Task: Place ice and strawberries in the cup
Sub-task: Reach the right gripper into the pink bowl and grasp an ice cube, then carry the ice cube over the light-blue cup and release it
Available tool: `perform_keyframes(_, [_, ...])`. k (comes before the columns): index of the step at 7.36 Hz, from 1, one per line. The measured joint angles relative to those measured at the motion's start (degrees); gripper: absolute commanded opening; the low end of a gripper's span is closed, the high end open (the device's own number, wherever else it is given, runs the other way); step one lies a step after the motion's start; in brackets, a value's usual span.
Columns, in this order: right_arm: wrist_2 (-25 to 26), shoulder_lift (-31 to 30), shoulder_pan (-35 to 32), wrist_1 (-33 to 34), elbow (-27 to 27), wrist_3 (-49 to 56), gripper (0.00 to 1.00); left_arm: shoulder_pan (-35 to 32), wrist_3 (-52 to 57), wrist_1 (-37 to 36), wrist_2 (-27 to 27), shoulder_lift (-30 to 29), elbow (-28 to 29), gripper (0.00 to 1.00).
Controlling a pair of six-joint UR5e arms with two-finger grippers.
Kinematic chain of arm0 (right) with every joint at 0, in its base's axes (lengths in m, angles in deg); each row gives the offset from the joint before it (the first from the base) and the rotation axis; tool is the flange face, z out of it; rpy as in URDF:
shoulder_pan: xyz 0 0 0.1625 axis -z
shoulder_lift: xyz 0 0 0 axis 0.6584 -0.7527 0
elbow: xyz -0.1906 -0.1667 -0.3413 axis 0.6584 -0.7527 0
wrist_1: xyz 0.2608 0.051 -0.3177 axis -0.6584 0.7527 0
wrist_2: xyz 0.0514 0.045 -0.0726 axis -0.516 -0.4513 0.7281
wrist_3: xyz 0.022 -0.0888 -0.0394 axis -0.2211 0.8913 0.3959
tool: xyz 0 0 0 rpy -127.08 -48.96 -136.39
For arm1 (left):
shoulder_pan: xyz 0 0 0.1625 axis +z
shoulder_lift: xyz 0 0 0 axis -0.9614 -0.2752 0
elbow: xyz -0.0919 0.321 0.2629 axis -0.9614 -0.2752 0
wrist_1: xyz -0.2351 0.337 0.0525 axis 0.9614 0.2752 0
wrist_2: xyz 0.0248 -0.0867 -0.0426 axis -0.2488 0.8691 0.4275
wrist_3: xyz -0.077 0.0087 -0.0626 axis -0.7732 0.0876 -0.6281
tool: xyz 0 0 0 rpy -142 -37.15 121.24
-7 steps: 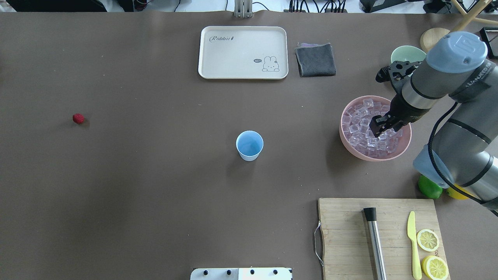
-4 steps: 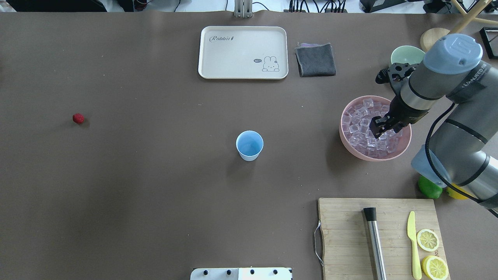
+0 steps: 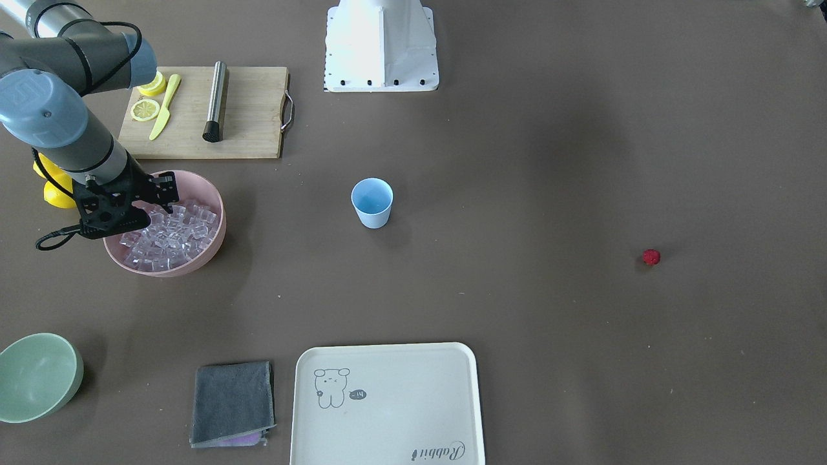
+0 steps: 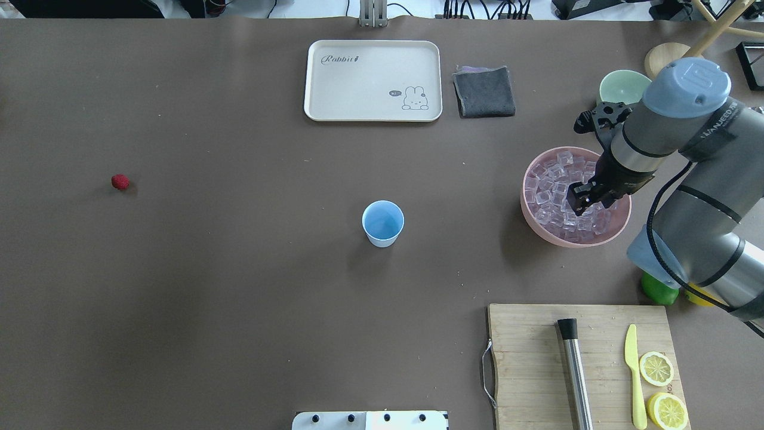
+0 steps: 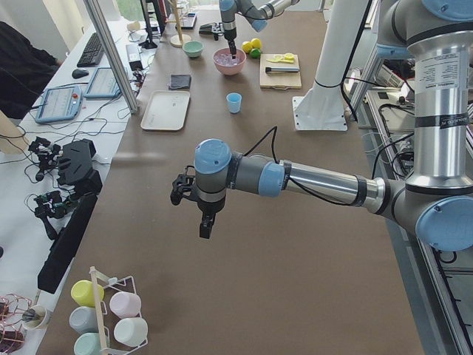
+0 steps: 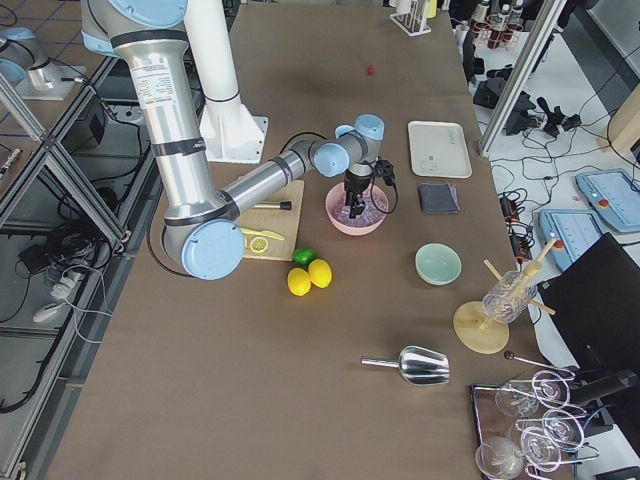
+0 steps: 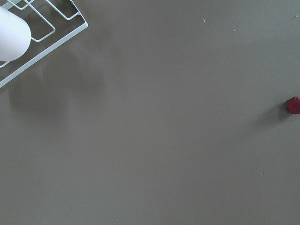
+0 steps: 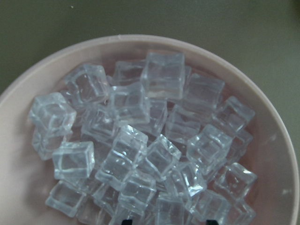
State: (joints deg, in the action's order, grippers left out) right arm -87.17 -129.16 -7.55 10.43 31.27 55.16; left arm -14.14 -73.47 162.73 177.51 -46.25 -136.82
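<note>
Since ice (image 8: 140,140) lies heaped in pink bowl (image 4: 558,240), right gripper (image 4: 582,203) points straight down into pile, jaws apart, cubes in gap, likely set to pinch one. Cup (image 4: 382,223) stands upright mid-table, mouth up, well apart from bowl, ready to receive. Strawberry (image 4: 120,182) lies alone on robot's left side. Left gripper (image 5: 206,225) hovers over bare table near berry; jaws: cannot tell.
</note>
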Motion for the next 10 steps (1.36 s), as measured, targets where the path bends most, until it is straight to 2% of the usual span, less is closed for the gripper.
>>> perform_keyframes(1, [0.01,0.13,0.14,0.00,-0.23,0.00,0.54,-0.03,0.00,0.00,0.00,0.06,0.01,0.97])
perform_keyframes(5, [-0.01,0.24,0.34,-0.03,-0.53,0.17,0.00,-0.13,0.00,0.06,0.02,0.86,-0.33,0.97])
perform_keyframes(10, [-0.81,0.24,-1.06,0.22,1.08,0.56,0.00,-0.22,0.00,0.09,0.09,1.59,-1.23,0.97])
